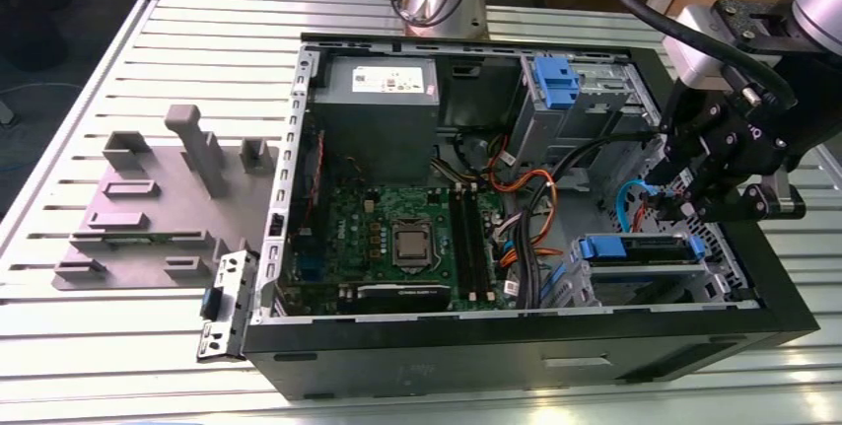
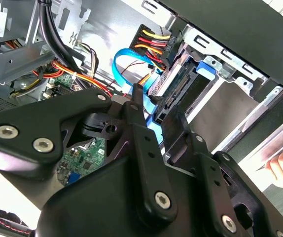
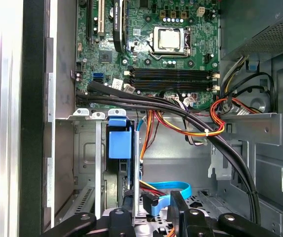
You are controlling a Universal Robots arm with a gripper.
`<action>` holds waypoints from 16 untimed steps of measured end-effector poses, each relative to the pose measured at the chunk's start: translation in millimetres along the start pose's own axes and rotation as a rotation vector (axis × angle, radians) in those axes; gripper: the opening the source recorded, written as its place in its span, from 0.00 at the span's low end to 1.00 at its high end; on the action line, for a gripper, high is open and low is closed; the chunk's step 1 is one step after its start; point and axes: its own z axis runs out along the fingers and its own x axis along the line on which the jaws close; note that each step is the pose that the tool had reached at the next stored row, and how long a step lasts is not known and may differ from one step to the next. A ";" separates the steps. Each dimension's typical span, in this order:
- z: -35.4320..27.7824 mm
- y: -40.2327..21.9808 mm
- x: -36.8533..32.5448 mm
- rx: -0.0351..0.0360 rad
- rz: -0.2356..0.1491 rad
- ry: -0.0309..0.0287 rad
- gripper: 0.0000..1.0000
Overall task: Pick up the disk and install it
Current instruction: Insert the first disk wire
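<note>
**Disk seated in drive cage, gripper at its connector end**

Disk (image 1: 634, 248) sits edge-on in the cage slot at the case's (image 1: 736, 321) corner, blue bracket (image 3: 120, 139) outward, so it slides along the rails. Gripper (image 2: 154, 106) spread, one finger (image 2: 137, 101) either side of the blue cable's plug, beside the disk's connector end. Cables (image 3: 181, 111) run just beside.

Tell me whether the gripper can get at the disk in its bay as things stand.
Probably yes. The gripper hangs just above the disk, with nothing lying between them, though the blue cable and the coloured wires sit close beside it.
</note>
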 end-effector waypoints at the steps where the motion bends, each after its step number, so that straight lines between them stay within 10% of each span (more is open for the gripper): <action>1: 0.0 0.0 0.0 0.0000 0.000 0.0000 0.42; 16: 0.0 0.0 0.2 0.0000 0.000 -0.0001 0.20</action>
